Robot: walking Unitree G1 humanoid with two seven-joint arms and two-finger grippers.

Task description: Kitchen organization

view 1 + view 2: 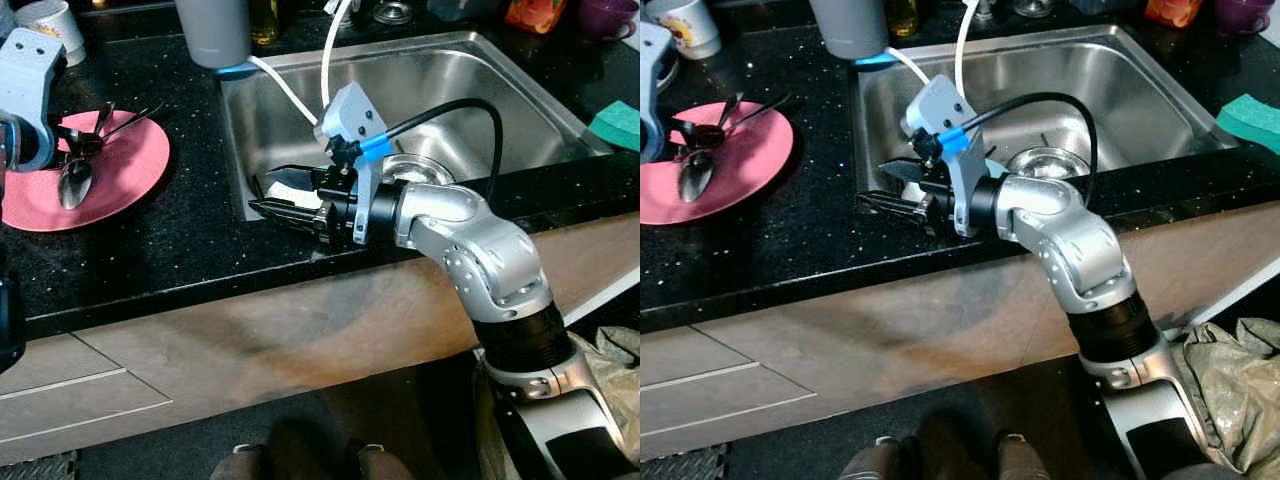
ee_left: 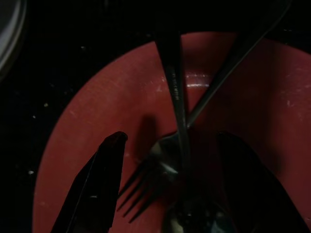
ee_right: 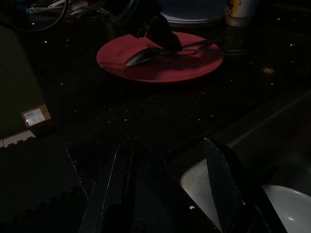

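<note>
Left tool, spread, is straddling the fork on the pink plate at upper left; right tool, spread, is hovering empty mid-frame. Organizing looks barely started.

The worktop is glossy black stone with pale flecks, and the sink is brushed steel. The pink plate looks smooth and matt, holding a shiny metal spoon and fork.

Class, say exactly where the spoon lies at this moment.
The spoon lies on the pink plate on the black counter, to the robot's left of the sink, beside the left end effector.
</note>
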